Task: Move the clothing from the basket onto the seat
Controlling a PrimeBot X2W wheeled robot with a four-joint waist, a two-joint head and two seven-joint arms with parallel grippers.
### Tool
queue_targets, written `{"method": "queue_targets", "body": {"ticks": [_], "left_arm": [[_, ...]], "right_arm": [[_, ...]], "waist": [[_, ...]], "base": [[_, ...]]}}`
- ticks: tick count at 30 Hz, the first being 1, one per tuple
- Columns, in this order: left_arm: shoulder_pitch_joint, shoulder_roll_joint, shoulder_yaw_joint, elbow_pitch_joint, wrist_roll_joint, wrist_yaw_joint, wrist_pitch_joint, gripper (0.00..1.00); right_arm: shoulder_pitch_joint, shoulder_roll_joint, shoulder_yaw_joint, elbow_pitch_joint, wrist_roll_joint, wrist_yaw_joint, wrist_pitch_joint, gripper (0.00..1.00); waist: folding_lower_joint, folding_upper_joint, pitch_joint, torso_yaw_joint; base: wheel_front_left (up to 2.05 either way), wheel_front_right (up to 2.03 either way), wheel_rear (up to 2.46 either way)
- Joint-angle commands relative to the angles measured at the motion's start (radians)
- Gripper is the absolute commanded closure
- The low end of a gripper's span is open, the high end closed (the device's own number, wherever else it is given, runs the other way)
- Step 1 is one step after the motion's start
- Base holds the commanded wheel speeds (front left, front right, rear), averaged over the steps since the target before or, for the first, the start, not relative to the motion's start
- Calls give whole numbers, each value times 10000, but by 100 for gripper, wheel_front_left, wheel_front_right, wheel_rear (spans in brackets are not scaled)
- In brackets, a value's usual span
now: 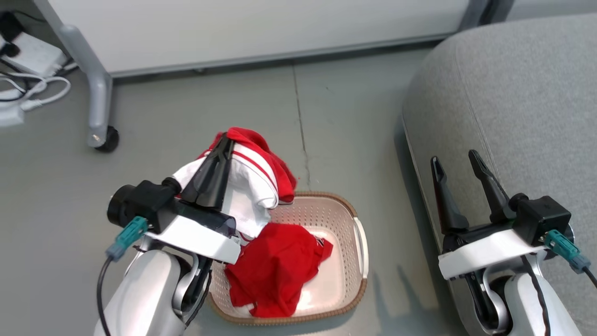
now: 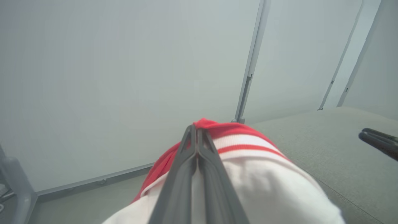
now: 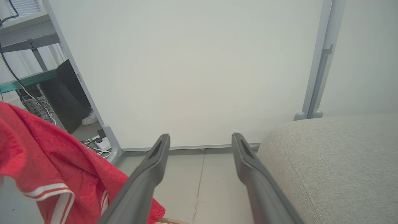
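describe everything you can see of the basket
The basket is oval, of white perforated plastic with a brown woven-look rim and a side handle. It stands upright on the grey floor, left of the sofa and apart from it. A crumpled red garment lies inside. The left arm hides its left rim; the left claw holds a red-and-white garment above it.

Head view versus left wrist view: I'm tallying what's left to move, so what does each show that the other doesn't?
The head view adds the basket with a red garment lying in it, and a caster wheel. The left wrist view adds the upper length of the partition post. Both share the left gripper shut on a red-and-white garment, the open right gripper and the grey seat.
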Motion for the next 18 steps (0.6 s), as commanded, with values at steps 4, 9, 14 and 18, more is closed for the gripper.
{"method": "queue_targets", "body": {"ticks": [4,9,14,18], "left_arm": [[453,52,403,-822,138,13,-16,100],[943,98,528,-1467,246,104,-15,100],[1474,113,422,-1834,277,235,10,100],[2007,93,377,-2201,191,424,105,100]], "right_arm": [[466,-53,-132,-147,-63,19,192,0],[942,-53,-176,-220,-121,19,385,0],[1362,-54,-157,-267,-146,19,501,0],[1746,-54,-233,-419,-156,19,702,0]], "waist": [[0,0,-848,260],[0,0,-1470,265],[0,0,-1993,230],[0,0,-2376,201]], "base": [[0,0,0],[0,0,0],[0,0,0],[0,0,0]]}}
